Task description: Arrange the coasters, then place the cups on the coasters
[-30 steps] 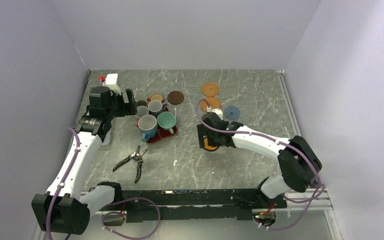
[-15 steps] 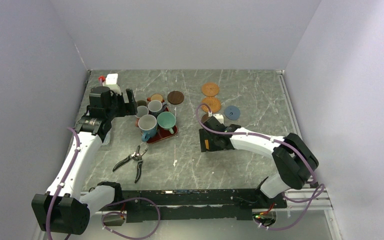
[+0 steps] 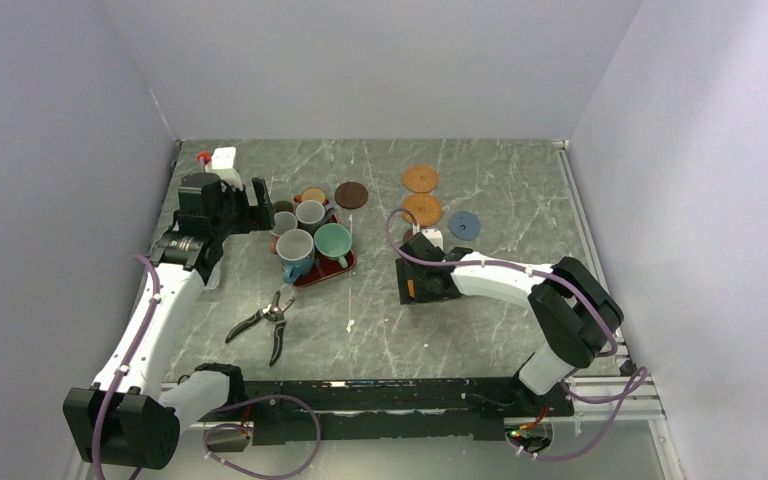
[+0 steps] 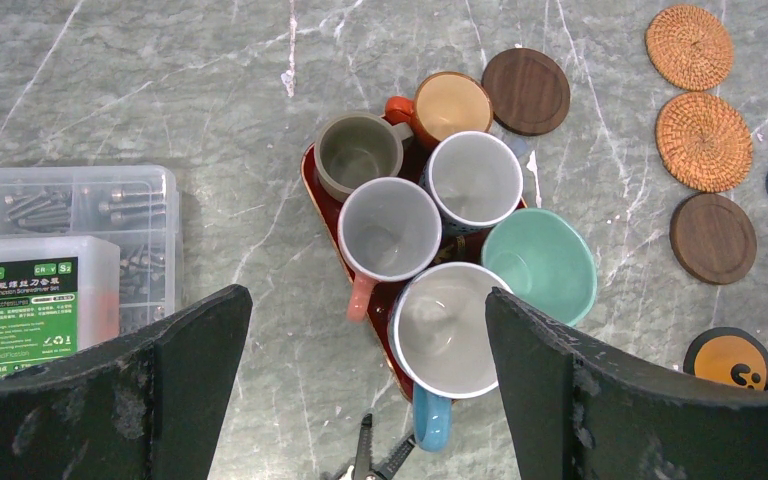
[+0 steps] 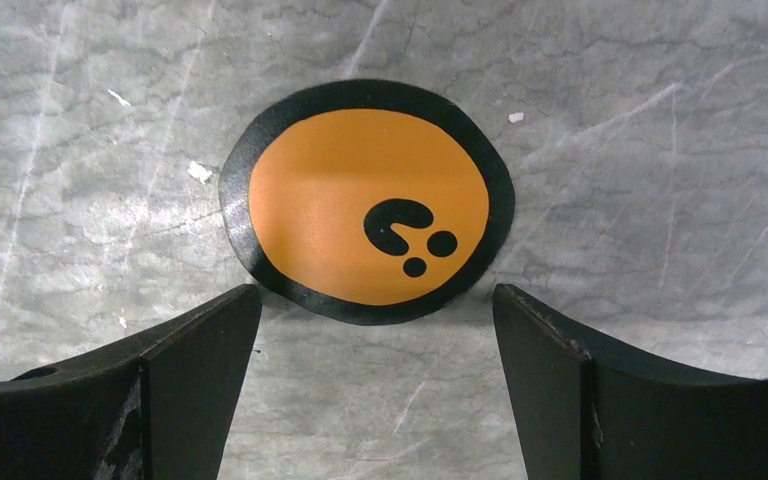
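Observation:
Six cups crowd the red tray (image 4: 312, 180): olive (image 4: 358, 152), orange-brown (image 4: 450, 105), grey-white (image 4: 473, 178), pink-handled white (image 4: 390, 228), teal (image 4: 540, 265) and blue with a white inside (image 4: 447, 330). My left gripper (image 4: 367, 300) hovers open above them, left of the tray in the top view (image 3: 257, 205). The coasters lie to the right: two woven orange (image 3: 421, 178) (image 3: 422, 209), dark brown (image 3: 351, 194) (image 4: 712, 238) and blue (image 3: 464, 225). The black coaster with an orange face (image 5: 368, 200) lies flat just beyond the tips of my open right gripper (image 5: 376, 300), not gripped.
Pliers (image 3: 265, 325) lie on the table in front of the tray. Clear plastic boxes of screws (image 4: 70, 240) sit left of the tray. A small white camera with a red part (image 3: 222, 158) sits on my left gripper. Walls close in three sides.
My right arm's elbow has swung left and back, and its gripper now sits low over the black-and-orange coaster, jaws slightly narrower. The left arm has not moved.

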Robot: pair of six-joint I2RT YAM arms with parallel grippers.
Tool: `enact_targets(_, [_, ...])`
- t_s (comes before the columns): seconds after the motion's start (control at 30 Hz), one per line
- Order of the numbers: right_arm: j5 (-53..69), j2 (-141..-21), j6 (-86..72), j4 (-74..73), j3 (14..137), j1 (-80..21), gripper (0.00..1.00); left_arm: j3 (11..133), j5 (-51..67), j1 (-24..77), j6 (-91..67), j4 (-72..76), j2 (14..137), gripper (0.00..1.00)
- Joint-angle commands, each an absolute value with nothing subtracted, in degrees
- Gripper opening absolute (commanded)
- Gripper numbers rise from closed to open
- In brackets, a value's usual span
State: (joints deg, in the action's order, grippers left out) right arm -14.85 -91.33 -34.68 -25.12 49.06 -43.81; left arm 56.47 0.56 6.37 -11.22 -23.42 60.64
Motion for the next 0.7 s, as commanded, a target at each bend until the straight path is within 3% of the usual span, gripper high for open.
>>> enact_targets(0.0, [-15.5,-94.3,-36.2,-24.3,50.7,-44.0,0.91,57.8,0.2,6.6,-11.1,-22.4,60.7,0.94])
enact_targets(0.67, [-18.3,-96.3,-37.3,-23.9,51.3,-41.9,0.87,57.8,0.1,6.6,-11.0,-22.5,60.2,0.94])
